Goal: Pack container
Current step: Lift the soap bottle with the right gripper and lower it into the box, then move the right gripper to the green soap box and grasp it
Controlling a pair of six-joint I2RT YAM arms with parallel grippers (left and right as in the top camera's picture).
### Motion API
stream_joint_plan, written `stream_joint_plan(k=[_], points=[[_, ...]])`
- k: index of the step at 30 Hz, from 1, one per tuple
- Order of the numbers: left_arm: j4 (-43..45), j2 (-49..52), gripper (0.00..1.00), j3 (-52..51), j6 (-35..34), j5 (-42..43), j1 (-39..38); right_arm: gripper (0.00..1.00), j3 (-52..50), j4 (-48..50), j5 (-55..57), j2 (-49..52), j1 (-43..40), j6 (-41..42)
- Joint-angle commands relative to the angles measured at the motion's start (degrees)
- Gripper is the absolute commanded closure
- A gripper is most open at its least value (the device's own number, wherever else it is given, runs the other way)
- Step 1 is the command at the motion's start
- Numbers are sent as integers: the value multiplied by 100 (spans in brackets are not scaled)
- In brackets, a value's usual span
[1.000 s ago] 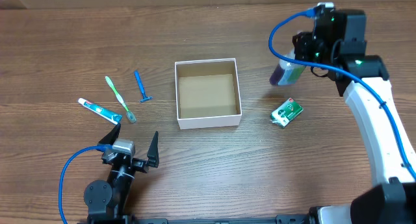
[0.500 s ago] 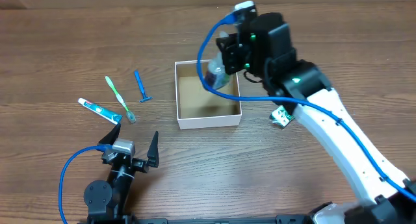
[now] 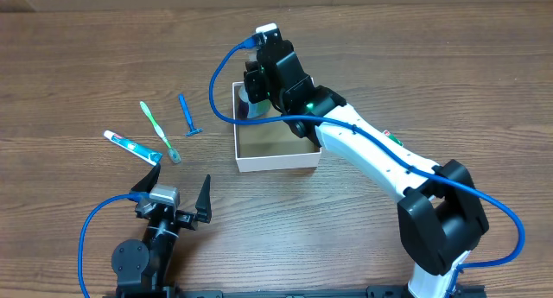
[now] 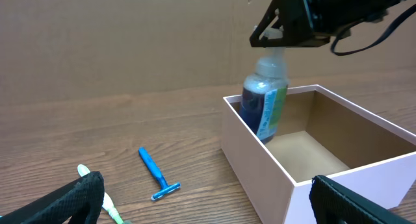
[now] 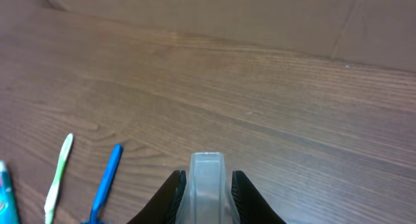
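The container (image 3: 276,163) is a square white box with a brown inside, at the table's middle; it also shows in the left wrist view (image 4: 260,165). My right gripper (image 3: 262,78) is shut on the clear cap of a blue mouthwash bottle (image 4: 264,100) and holds it upright inside the box's far left corner. The cap sits between the fingers in the right wrist view (image 5: 208,185). My left gripper (image 3: 173,197) is open and empty near the front left, facing the box. A blue razor (image 3: 188,115), a green toothbrush (image 3: 161,132) and a toothpaste tube (image 3: 132,147) lie left of the box.
A green packet (image 3: 390,137) lies right of the box, mostly hidden under my right arm. A cardboard wall stands at the table's far edge (image 4: 130,42).
My right arm swung from the far right across to the box, carrying the bottle. It now holds the bottle in the box's far left corner. The left arm has not moved.
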State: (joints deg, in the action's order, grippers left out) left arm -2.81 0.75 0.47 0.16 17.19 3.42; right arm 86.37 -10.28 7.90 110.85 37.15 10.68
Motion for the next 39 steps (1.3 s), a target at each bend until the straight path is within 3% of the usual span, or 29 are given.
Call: stream_joint_plan(k=[1,9,11,14,15,18,25,27,32,35,39], points=[[4,-48,0,-20,-31,24,42,79,214,321,229,149,9,190],[2,-48,0,-20,-31,24,42,71,214,501,407,426,9,291],[2,-48,0,-20,-31,24,42,66,214,588,407,426,9,291],[2,-48,0,-20,-31,22,42,51,214,638,391,426,11,291],[2,-48,0,-20,-31,22,42,41,216,667,323,426,13,289],[2,-48,0,-20,-31,24,42,29,216,748,184,426,15,291],[4,-48,0,-20,-31,24,42,23,439,560,129,254,13,240],[2,-48,0,-20,-31,24,42,18,754,109,48,90,13,166],[4,-48,0,-20,-31,24,42,0,2339,-2492,44,-669,-129,442],[4,-48,0,-20,-31,22,42,0,3023,-4109,42,-1154,-667,1261],[4,-48,0,-20,-31,24,42,0,3058,-5727,105,-1432,-1751,2465]])
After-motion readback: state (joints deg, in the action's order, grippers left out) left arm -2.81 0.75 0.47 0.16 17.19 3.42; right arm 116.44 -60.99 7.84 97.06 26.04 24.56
